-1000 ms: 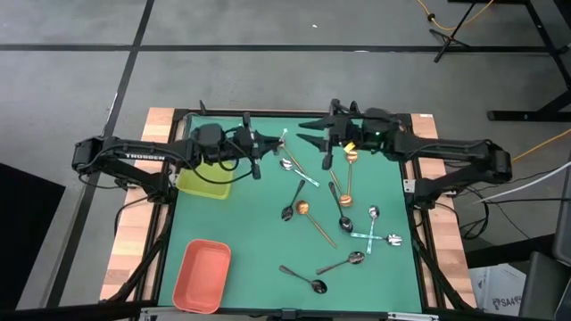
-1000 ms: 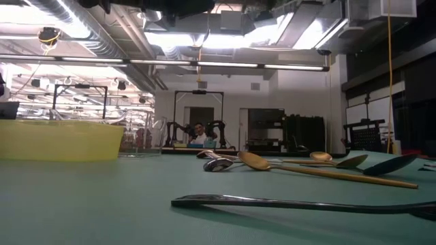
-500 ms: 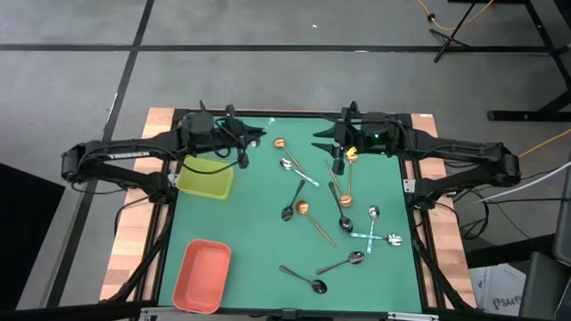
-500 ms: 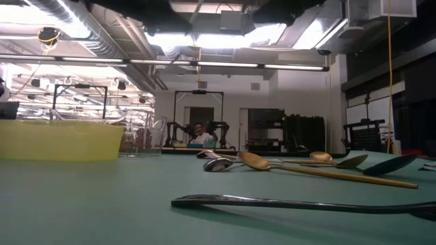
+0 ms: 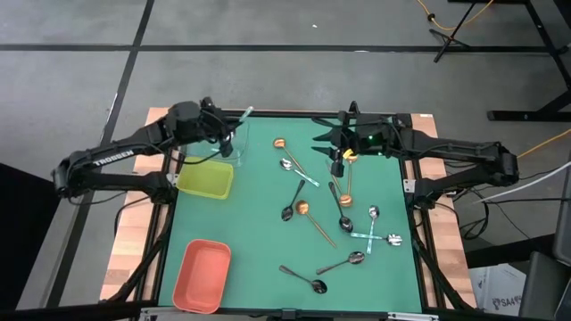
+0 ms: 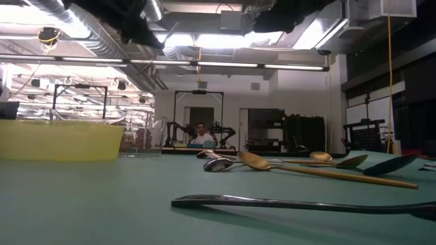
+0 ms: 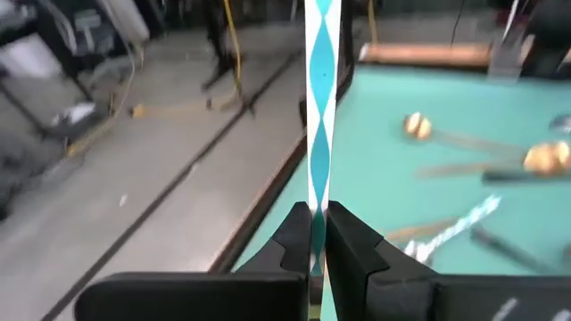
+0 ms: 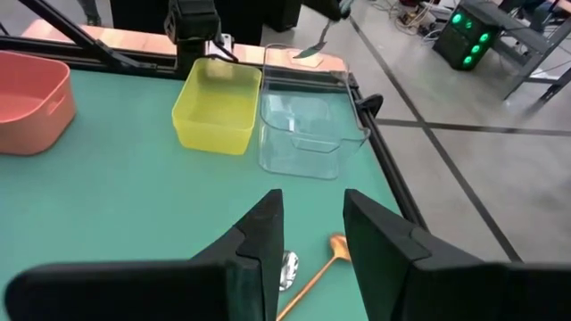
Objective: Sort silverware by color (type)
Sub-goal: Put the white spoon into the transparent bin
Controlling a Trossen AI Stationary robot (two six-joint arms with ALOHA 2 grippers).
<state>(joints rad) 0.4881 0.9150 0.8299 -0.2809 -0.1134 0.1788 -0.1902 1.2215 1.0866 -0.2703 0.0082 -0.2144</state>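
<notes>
Left hand [image 7: 314, 234]: at the far left corner of the tabletop, above the clear tray; fingers clenched on the handle of a silver spoon [image 7: 319, 98], whose handle carries a teal and white diamond pattern. In the right wrist view the spoon's bowl hangs over the clear tray's far edge.
Right hand [image 8: 312, 234]: at the far right of the tabletop, raised above the mat, fingers spread apart, grasping nothing.
Clear tray [image 8: 303, 134]: far left corner, just beside the yellow-green tray [image 5: 204, 179], on its far side.
Salmon tray [image 5: 202, 275]: near left corner, well apart from the other two.
Tabletop [image 5: 250, 232]: green mat within a dark frame.
Remaining spoons: scattered across the centre and right of the mat.
Copper spoon [image 5: 279, 143]: far centre, beside a silver spoon, near the clear tray.
Second copper spoon [image 5: 305, 208]: mid mat, handle pointing to the near right.
Dark spoon [image 5: 303, 279]: nearest the front edge.
Silver spoon pair [image 5: 381, 237]: right side, handles crossing.
</notes>
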